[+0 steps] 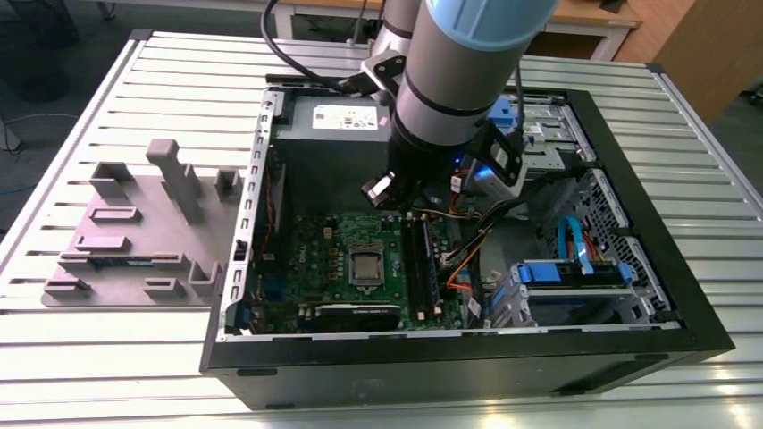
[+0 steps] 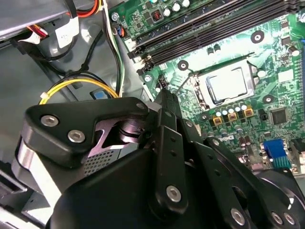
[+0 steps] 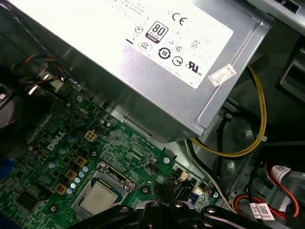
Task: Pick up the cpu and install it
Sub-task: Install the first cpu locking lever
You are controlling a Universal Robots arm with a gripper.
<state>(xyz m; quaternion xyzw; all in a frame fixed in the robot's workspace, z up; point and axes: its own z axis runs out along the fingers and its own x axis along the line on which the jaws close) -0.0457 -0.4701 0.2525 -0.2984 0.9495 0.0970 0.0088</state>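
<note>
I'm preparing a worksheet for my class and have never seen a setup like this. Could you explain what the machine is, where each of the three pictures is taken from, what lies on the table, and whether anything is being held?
The machine is a robot arm reaching down into an open computer case that lies on a slatted metal table. One picture is the exterior view, from a camera off the arm. The other two come from cameras riding near the arm's wrist, looking into the case. On the exterior view's left stands a grey holder with slots for parts. Inside the case is a green board. The cpu, a small pale silver square, sits in its socket on that board; both wrist views show it. The gripper hangs above the board, beside the socket, and appears to hold nothing. A silver power supply box lies nearby.
</note>
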